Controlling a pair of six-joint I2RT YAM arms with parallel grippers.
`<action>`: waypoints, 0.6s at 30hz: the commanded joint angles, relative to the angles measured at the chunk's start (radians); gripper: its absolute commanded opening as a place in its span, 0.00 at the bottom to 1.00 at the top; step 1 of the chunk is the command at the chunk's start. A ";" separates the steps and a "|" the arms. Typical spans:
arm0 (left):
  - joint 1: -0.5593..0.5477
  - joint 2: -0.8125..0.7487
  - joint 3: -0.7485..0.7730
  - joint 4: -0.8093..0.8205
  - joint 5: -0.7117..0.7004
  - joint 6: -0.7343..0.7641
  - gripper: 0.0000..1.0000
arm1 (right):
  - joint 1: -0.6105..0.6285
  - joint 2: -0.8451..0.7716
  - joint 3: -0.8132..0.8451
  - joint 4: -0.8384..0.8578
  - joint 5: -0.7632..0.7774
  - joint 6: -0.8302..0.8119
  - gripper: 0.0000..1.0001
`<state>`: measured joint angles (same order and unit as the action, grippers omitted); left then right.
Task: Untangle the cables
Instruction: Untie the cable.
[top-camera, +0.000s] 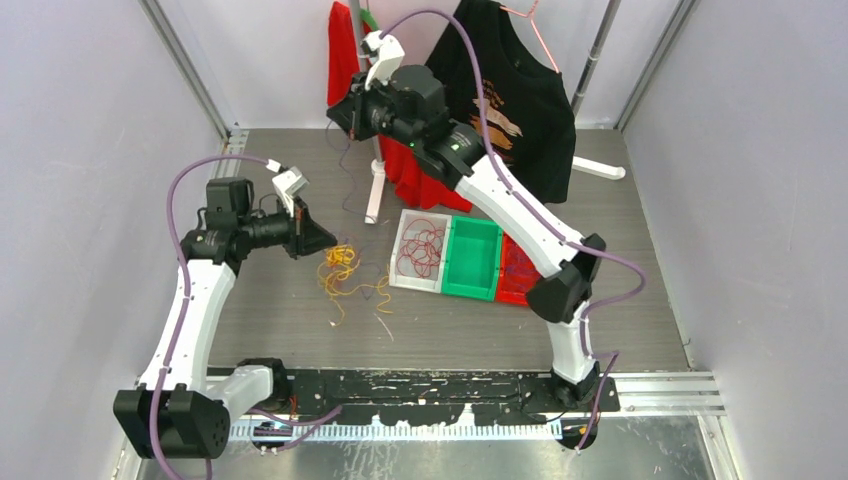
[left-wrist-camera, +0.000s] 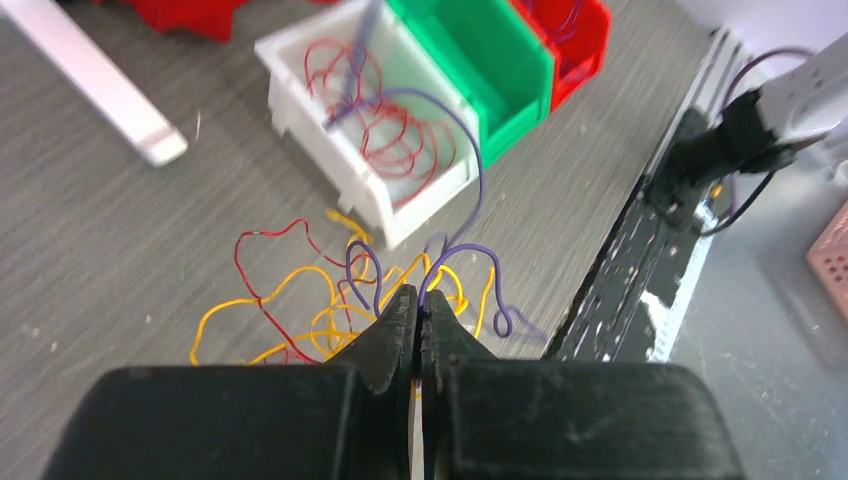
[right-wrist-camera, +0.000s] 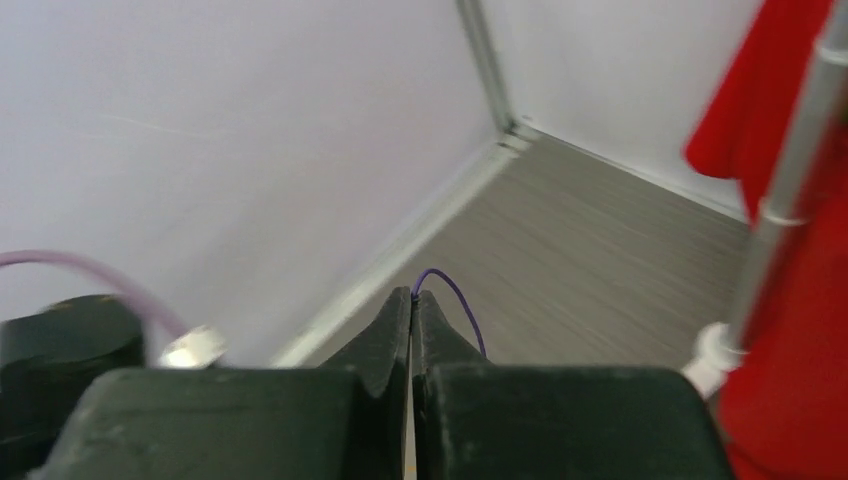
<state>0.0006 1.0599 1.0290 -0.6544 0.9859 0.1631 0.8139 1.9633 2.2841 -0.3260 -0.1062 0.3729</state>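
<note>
A loose tangle of yellow cables (top-camera: 340, 265) with red and purple strands lies on the grey table left of the bins. My left gripper (top-camera: 325, 240) hovers at its left edge. In the left wrist view it (left-wrist-camera: 420, 300) is shut on a purple cable (left-wrist-camera: 480, 180) that arcs up over the white bin, above the yellow cables (left-wrist-camera: 300, 320) and a red cable (left-wrist-camera: 250, 270). My right gripper (top-camera: 335, 112) is raised at the back. It (right-wrist-camera: 412, 295) is shut on a thin purple cable (right-wrist-camera: 462, 300) that hangs down (top-camera: 346, 170).
Three bins stand side by side right of the tangle: a white bin (top-camera: 400, 225) holding red cables, a green bin (top-camera: 472, 260), and a red bin (top-camera: 515, 275) holding purple cables. A rack with a red garment (top-camera: 345, 50) and a black T-shirt (top-camera: 520, 100) stands behind, its white foot (top-camera: 372, 195) near the tangle.
</note>
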 joint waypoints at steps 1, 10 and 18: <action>0.007 -0.036 0.042 -0.241 -0.126 0.184 0.00 | -0.019 0.065 0.056 -0.056 0.186 -0.205 0.17; 0.090 -0.001 0.037 -0.239 -0.161 -0.012 0.00 | -0.024 0.002 -0.093 0.005 0.239 -0.199 0.84; 0.144 0.065 0.067 -0.176 -0.215 -0.227 0.00 | -0.003 -0.238 -0.375 0.093 0.087 -0.128 0.91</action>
<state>0.1326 1.1328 1.0554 -0.8871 0.8093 0.0650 0.7902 1.9583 2.0464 -0.3824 0.0799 0.2070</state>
